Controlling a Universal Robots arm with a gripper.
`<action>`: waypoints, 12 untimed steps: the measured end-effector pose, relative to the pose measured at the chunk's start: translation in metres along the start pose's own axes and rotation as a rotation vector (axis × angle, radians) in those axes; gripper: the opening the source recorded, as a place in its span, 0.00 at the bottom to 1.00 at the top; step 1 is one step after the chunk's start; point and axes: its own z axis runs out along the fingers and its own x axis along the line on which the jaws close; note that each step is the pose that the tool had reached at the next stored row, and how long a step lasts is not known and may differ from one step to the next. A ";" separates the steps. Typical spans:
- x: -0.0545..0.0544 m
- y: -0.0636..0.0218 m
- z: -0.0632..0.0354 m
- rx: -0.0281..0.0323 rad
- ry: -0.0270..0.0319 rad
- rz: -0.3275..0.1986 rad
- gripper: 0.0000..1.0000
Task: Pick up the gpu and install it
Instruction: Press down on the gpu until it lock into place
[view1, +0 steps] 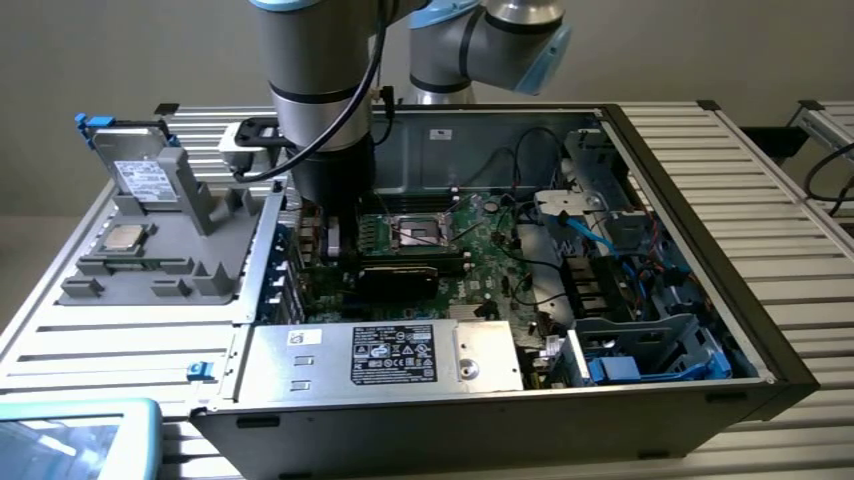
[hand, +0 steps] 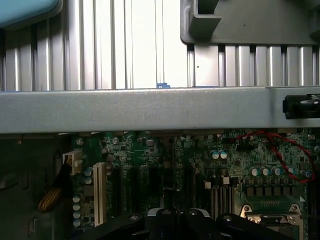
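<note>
The gpu (view1: 395, 274) shows as a black block with a thin tan edge. It sits low over the large green motherboard (view1: 491, 262), just below the CPU socket (view1: 420, 232) and right at the end of my arm. The arm's wrist hides my fingers in the exterior view. In the wrist view my gripper (hand: 176, 216) is shut, with its black fingers (hand: 150, 222) close together. It hangs over the board's long expansion slots (hand: 125, 186). The slots ahead of it are bare.
The open computer case lies on a slatted table. Its grey side wall (hand: 150, 107) runs across ahead of the gripper. A power supply (view1: 387, 355), cables (view1: 534, 215) and drive bays (view1: 641, 340) crowd the case. A grey parts fixture (view1: 147, 250) holding a silver CPU chip (view1: 127, 237) stands outside the case.
</note>
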 end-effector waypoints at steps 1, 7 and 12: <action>0.000 0.0000 0.0003 0.0003 -0.0005 0.000 0.12; 0.000 0.0000 -0.0094 0.0007 -0.0019 0.000 0.12; -0.001 -0.0084 -0.0148 0.0001 -0.0009 0.001 0.12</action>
